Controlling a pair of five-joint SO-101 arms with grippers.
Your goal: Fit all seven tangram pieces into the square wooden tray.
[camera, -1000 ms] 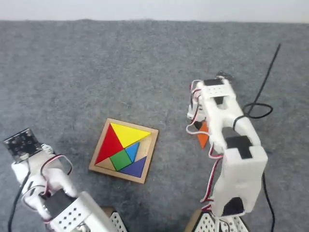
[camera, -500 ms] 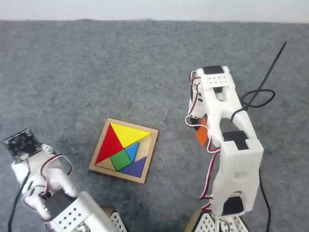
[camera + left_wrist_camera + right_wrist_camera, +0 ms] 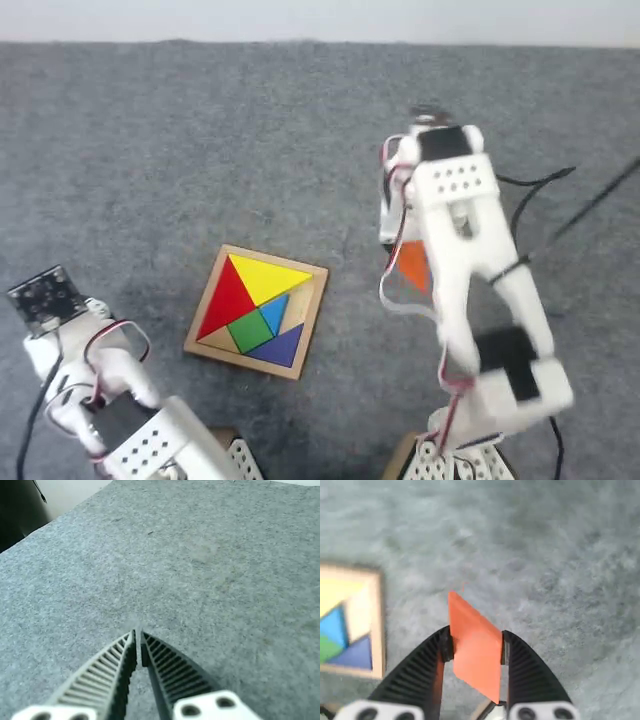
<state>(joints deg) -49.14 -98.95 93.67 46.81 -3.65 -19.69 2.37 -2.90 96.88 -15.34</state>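
right hand (image 3: 474, 641): clamped on orange piece (image 3: 470, 625), near tray (image 3: 313, 318) but apart from it | left hand (image 3: 138, 637): fingers closed together, empty, over grey bench (image 3: 150, 150) | tray: partly filled with coloured pieces (image 3: 262, 278)

Orange piece (image 3: 475, 662) gripped in right tool (image 3: 475, 636); wooden tray (image 3: 312, 322) flat, five pieces (image 3: 258, 280) inside

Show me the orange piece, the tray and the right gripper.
orange piece (image 3: 475, 655), right wrist view, middle of its face.
tray (image 3: 313, 320), high view, bare wooden rim.
right gripper (image 3: 476, 636), right wrist view, midway between its fingertips.
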